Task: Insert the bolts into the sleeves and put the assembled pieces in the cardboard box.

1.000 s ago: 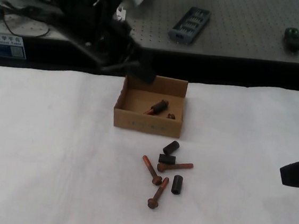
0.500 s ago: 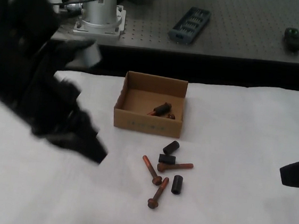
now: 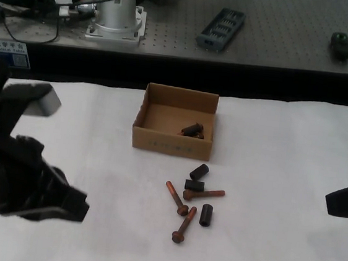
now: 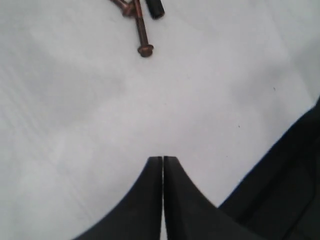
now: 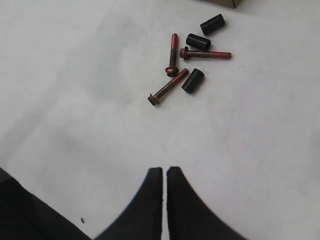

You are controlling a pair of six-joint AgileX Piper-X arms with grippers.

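- Just ahead of my left gripper (image 4: 163, 160) there is only white cloth (image 4: 75, 110). Well beyond its tips lies a bolt (image 4: 142, 31), with a black sleeve (image 4: 155, 7) just beside it.
- My left fingers are pressed together and grip nothing.
- My right gripper (image 5: 164, 171) is clenched the same way and is empty.
- Well ahead of my right tips, three bolts (image 5: 173, 54) and three sleeves (image 5: 193, 80) lie in a loose cluster, some of them touching.
- Beyond that cluster stands the cardboard box (image 3: 172, 144), with an assembled piece (image 3: 191, 130) lying inside it.
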